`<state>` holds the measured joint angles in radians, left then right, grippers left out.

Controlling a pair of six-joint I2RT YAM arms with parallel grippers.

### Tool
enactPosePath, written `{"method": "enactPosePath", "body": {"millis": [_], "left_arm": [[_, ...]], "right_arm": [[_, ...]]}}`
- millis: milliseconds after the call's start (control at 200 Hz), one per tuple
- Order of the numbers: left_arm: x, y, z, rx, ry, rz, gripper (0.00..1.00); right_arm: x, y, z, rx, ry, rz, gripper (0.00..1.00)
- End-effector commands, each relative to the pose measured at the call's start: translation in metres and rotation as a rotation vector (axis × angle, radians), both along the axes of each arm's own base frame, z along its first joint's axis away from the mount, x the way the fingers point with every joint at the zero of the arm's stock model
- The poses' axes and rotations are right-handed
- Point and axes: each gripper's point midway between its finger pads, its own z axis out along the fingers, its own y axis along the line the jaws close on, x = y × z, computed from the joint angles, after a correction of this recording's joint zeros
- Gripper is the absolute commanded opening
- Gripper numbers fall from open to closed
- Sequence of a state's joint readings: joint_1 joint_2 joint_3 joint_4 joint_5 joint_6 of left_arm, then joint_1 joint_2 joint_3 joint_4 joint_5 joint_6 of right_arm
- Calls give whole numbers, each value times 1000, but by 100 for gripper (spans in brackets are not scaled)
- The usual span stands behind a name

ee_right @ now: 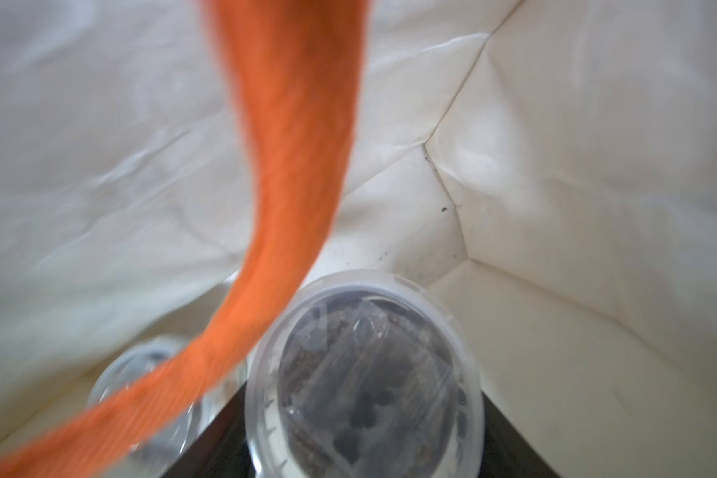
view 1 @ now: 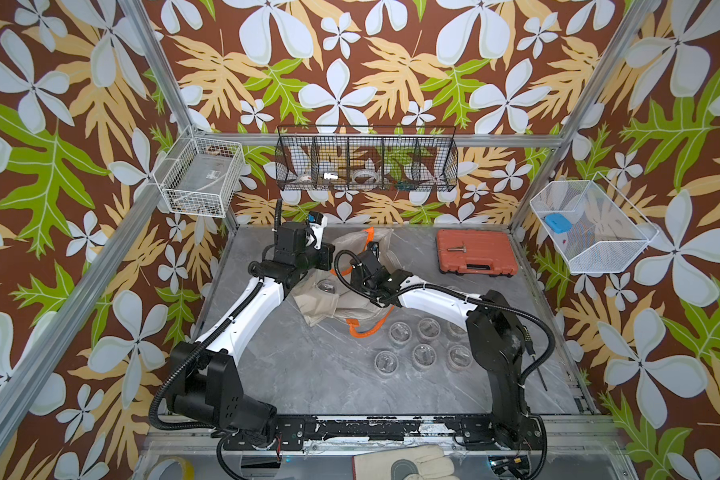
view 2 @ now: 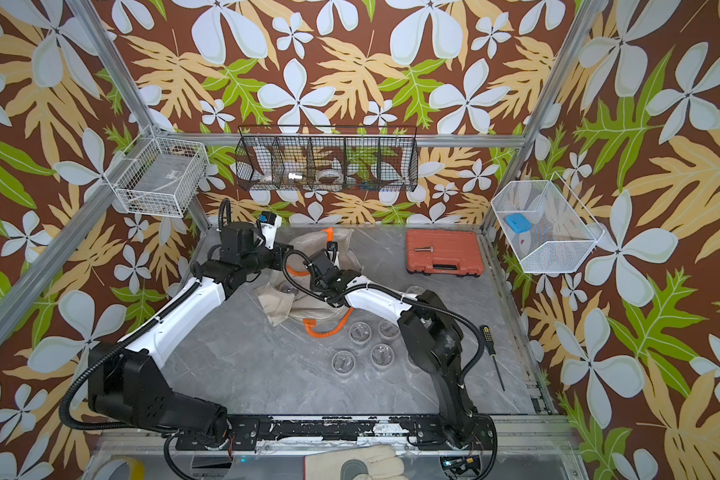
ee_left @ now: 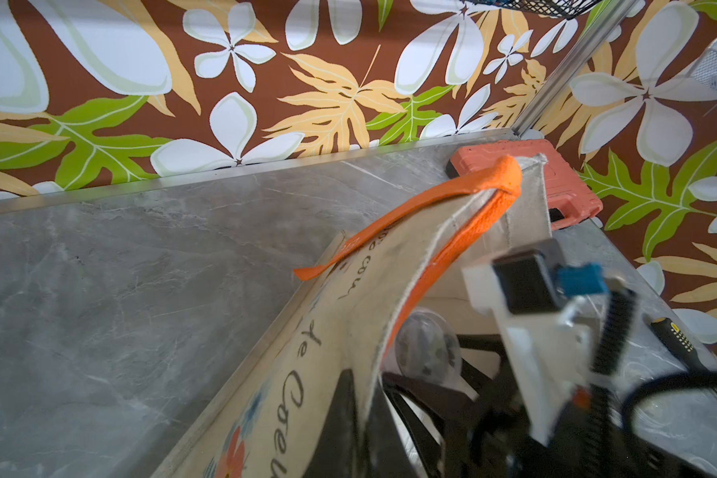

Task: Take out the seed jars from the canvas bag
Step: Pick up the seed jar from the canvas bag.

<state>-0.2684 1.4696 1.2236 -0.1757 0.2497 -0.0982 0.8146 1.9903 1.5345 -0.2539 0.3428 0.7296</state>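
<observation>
The beige canvas bag [view 1: 316, 307] [view 2: 279, 309] with orange handles [ee_left: 443, 252] lies at the table's middle back. My left gripper [ee_left: 367, 397] is shut on the bag's rim and holds the mouth up. Inside the bag, my right gripper [ee_right: 365, 434] is shut on a clear seed jar [ee_right: 365, 380] with dark seeds. This jar also shows in the left wrist view [ee_left: 427, 347]. A second jar [ee_right: 154, 393] lies beside it under the handle. In both top views another jar [view 1: 327, 286] shows at the bag's mouth. Several seed jars [view 1: 424, 356] [view 2: 382, 354] stand on the table in front of the bag.
An orange-red tool case [view 1: 476, 253] with a metal bit on it sits at the back right. A screwdriver [view 2: 491, 353] lies by the right edge. Wire baskets [view 1: 366, 160] hang on the walls. A work glove [view 1: 404, 461] lies below the table's front rail.
</observation>
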Motion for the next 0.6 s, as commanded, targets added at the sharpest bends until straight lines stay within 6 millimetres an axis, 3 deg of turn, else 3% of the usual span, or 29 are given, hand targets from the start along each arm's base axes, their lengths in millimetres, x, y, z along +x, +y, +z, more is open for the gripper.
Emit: {"method": "enactPosePath", "body": {"millis": [0, 175, 415, 510, 596], "left_arm": [[4, -1, 14, -15, -51, 3, 0], [4, -1, 13, -17, -49, 1, 0], [4, -1, 13, -12, -47, 4, 0], [5, 0, 12, -11, -44, 6, 0], [5, -1, 10, -10, -42, 5, 0]], "right_arm": [[-13, -6, 23, 34, -50, -19, 64], [-47, -27, 67, 75, -88, -3, 64], [-90, -102, 127, 67, -165, -80, 64], [-105, -131, 139, 33, -169, -120, 64], [-112, -156, 134, 29, -144, -148, 65]]}}
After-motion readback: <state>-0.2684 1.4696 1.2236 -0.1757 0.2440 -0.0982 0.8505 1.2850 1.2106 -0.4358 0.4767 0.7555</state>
